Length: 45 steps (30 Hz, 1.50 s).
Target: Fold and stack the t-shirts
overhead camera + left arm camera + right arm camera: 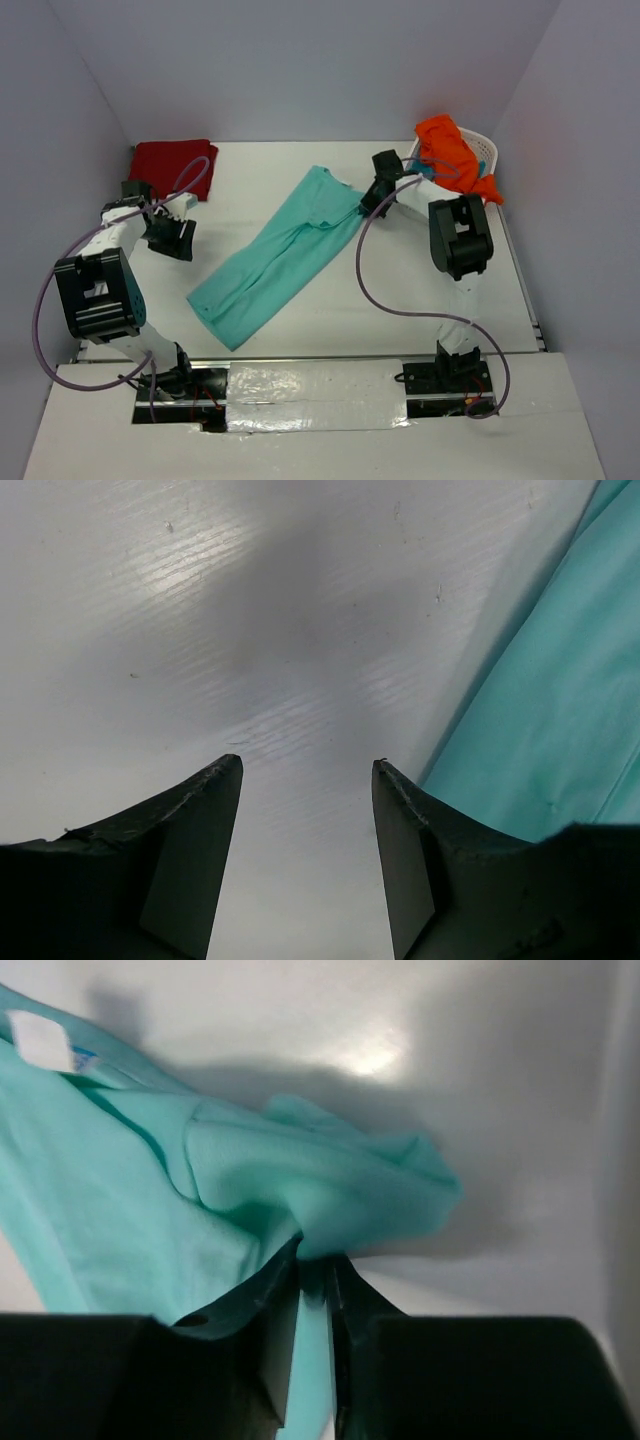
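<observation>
A mint-aqua t-shirt [280, 255] lies stretched diagonally across the middle of the table, folded lengthwise. My right gripper [365, 205] is at its upper right end, shut on a bunched fold of the mint cloth [330, 1195]. My left gripper [178, 240] hovers open over bare table just left of the shirt, whose edge [560, 710] shows at the right of the left wrist view. A dark red t-shirt [175, 165] lies folded at the back left corner. An orange t-shirt [455, 150] is heaped in the basket.
A white mesh basket [487, 152] stands at the back right corner with the orange cloth spilling over its rim. Grey walls close in the table on three sides. The arm bases and taped cables sit along the near edge.
</observation>
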Each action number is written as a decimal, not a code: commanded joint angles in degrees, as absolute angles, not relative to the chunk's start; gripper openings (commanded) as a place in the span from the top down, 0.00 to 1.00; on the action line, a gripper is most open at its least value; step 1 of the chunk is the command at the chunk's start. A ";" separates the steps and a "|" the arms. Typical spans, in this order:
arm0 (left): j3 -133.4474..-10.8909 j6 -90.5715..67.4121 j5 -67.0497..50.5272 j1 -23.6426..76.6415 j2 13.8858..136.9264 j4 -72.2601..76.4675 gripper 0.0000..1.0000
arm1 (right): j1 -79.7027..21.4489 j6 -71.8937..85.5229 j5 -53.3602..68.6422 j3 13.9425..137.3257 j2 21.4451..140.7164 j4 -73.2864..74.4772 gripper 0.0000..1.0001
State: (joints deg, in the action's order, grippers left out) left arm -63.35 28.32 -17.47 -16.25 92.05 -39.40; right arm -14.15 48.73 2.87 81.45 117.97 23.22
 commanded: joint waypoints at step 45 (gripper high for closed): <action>-68.91 28.99 -20.13 -10.90 95.36 -39.55 0.33 | -5.81 24.09 7.65 97.57 122.45 29.18 0.06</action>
State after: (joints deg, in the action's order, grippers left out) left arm -69.25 27.05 -19.46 -11.90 98.67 -38.94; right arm -8.23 27.07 9.82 101.93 128.60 30.83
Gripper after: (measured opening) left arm 0.674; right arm 0.936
